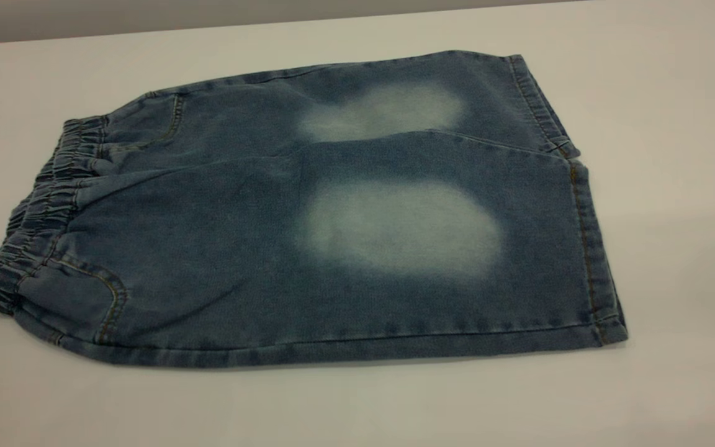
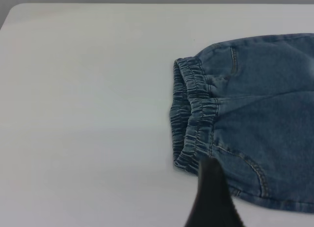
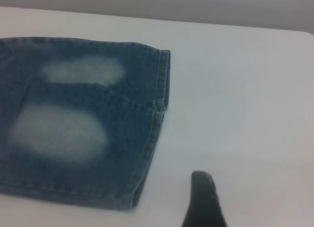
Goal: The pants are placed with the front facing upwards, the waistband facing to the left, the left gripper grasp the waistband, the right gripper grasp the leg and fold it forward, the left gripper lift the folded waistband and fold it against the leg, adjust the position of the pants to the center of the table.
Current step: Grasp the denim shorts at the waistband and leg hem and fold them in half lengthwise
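Note:
The blue denim pants (image 1: 308,217) lie flat on the white table (image 1: 674,155), both faded thigh patches up, the near leg's inner edge lapping slightly over the far leg. The ruched waistband (image 1: 41,217) is at the left and the leg hems (image 1: 590,248) at the right. No arm shows in the exterior view. In the left wrist view a black part of my left gripper (image 2: 212,197) hangs just over the near corner of the waistband (image 2: 194,116). In the right wrist view a black part of my right gripper (image 3: 203,200) sits above bare table, a short way from the near leg hem (image 3: 147,158).
Bare white tabletop (image 2: 83,114) surrounds the pants on all sides. The table's far edge (image 1: 146,30) runs along the top of the exterior view, with a grey wall behind it.

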You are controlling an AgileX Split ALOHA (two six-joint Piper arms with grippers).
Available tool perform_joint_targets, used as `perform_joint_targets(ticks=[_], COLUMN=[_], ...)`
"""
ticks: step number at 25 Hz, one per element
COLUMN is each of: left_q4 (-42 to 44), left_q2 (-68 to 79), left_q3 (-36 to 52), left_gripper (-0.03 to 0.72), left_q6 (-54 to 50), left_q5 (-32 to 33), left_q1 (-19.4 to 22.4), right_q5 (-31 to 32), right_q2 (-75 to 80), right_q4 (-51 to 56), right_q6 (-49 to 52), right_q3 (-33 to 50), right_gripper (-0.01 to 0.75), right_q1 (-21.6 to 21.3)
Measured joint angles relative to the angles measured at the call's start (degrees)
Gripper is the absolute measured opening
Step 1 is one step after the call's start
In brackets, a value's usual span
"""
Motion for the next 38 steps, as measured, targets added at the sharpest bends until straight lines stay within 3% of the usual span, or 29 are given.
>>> perform_joint_targets(ticks=[10, 18, 31, 38], left_q4=[0.42, -2.79, -8.33, -8.51], left_q2=[5.82, 21.86, 52.66, 67.21], left_q3=[-1.1, -2.2, -2.23, -2.27], left_gripper=[0.44, 0.44, 0.44, 0.44], left_q6=[-4.09, -11.03, -10.51, -10.0], left_q5=[-1.06, -14.81, -35.43, -37.74], left_q1=[-0.08, -0.08, -0.08, -0.08], right_q5=[-1.66, -8.79, -19.04, -20.86], right_q2=[1.45, 17.93, 45.34, 56.42], right_q4=[1.69, 7.24, 15.13, 23.35], right_q6=[3.46, 4.16, -0.32, -7.97], right_q3=[-0.87, -6.46, -9.68, -9.68], right_gripper=[0.427, 0.427, 0.427, 0.427], right_q1=[0.0, 0.0, 0.0, 0.0])
